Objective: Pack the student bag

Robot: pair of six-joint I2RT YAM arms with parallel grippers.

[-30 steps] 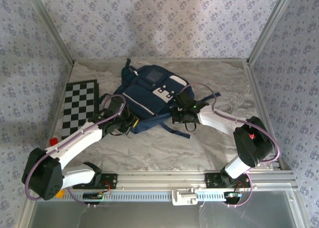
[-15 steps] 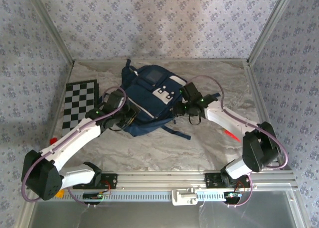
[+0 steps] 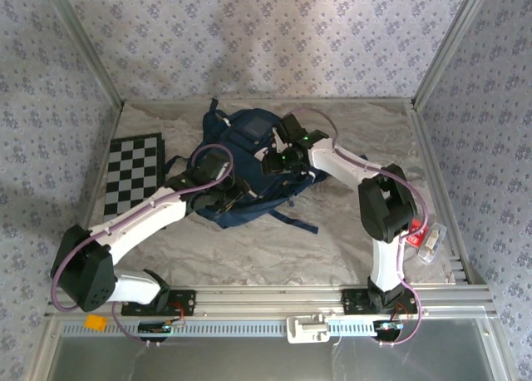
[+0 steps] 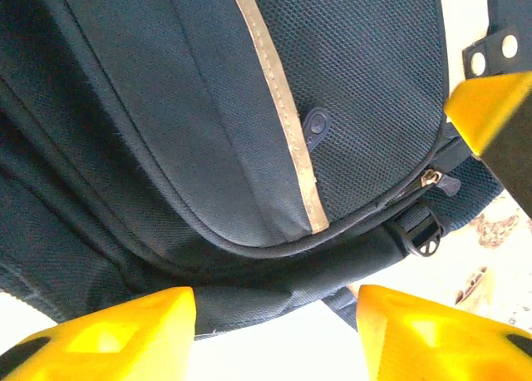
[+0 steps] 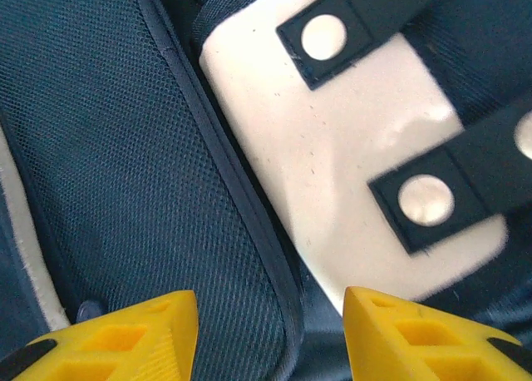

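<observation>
Both arms are now over the large navy blue fabric student bag [image 3: 239,144], which lies on the grey marbled table [image 3: 332,239] toward the far side, just right of the folded black-and-white checkerboard [image 3: 133,177]. One second ago both tools were clenched at the bag's near edge. Now both stand released, holding nothing. The left gripper [image 3: 226,196] has moved a little inward onto the bag's near left corner. In its wrist view its yellow fingertips [image 4: 274,314] stand apart over the dark lower seam, with the beige stripe [image 4: 278,106], a metal zip pull [image 4: 432,179] and a black plastic buckle [image 4: 420,231] beyond. The right gripper [image 3: 276,160] has travelled further: from the right-hand strap up onto the bag's front, its elbow now folded in close where earlier it reached out to the right. In its wrist view the fingertips [image 5: 270,314] are spread above navy mesh and the white front flap [image 5: 349,148] with its black snap tabs [image 5: 324,36]. The arm's retreat has uncovered a small red-and-clear object [image 3: 426,238] by the right rail; I cannot tell what it is. The checkerboard has not moved.
</observation>
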